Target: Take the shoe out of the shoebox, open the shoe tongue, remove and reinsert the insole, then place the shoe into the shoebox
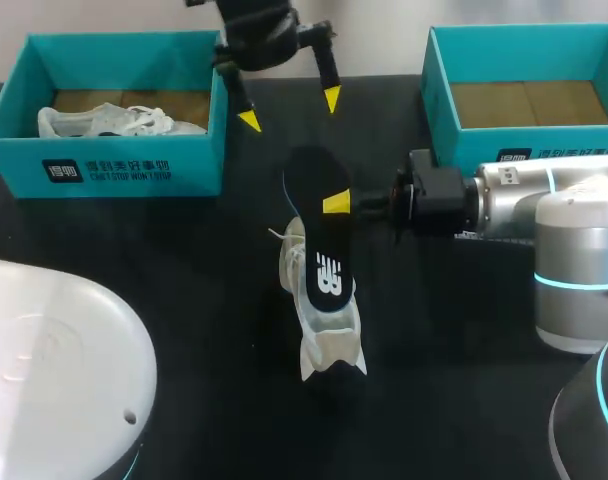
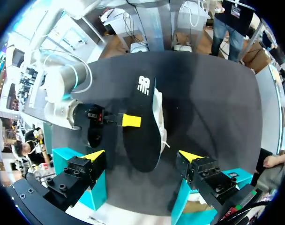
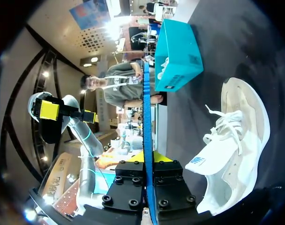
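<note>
now the right gripper [image 1: 336, 203] pinches the dark insole [image 1: 319, 255] tight and holds it over the white shoe [image 1: 332, 345], which lies on the black table [image 1: 184, 270]. the left gripper [image 1: 289, 108] hangs wide open, touching nothing, near the blue box [image 1: 114, 170].

We see insole [image 1: 309, 185] black on top, white logo, blue edge. Shoe [image 1: 334, 345] white, blue tongue tag. Left shoebox [image 1: 206, 140] and right shoebox [image 1: 439, 120] teal. Table [image 1: 184, 280] black. Our left gripper [image 1: 290, 109] and right gripper [image 1: 336, 204]: yellow tips.
</note>
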### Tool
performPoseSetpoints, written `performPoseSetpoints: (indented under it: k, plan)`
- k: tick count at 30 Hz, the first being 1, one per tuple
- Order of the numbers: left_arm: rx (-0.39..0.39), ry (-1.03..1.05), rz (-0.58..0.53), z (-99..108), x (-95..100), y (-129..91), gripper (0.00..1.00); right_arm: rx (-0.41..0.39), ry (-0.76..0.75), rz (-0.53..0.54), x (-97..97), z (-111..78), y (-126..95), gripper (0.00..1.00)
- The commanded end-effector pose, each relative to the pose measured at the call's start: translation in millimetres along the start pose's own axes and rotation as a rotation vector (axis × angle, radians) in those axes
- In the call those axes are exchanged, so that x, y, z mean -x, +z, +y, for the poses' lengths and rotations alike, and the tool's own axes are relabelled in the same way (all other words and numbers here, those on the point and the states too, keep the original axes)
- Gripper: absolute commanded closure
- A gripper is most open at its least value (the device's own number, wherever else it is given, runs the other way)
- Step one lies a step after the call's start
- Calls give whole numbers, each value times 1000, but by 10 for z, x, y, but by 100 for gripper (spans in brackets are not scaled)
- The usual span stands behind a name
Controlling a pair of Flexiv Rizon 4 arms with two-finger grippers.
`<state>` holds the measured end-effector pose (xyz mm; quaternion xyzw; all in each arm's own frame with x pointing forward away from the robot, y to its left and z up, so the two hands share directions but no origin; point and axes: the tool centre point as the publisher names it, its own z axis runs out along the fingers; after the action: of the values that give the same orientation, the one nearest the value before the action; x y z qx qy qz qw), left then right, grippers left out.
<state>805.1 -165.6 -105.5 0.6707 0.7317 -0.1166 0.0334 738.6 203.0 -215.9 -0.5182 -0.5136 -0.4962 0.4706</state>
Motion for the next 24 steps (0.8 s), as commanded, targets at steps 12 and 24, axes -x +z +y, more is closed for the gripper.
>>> performPoseSetpoints:
  k: [12, 24]
  plan:
    - [44, -65, 249, 7, -30, -147, 0, 1, 1, -3, -3, -6, 15, 100]
    - [82, -106, -349, -189, -590, -162, 0, 1, 1, -3, -3, -6, 15, 100]
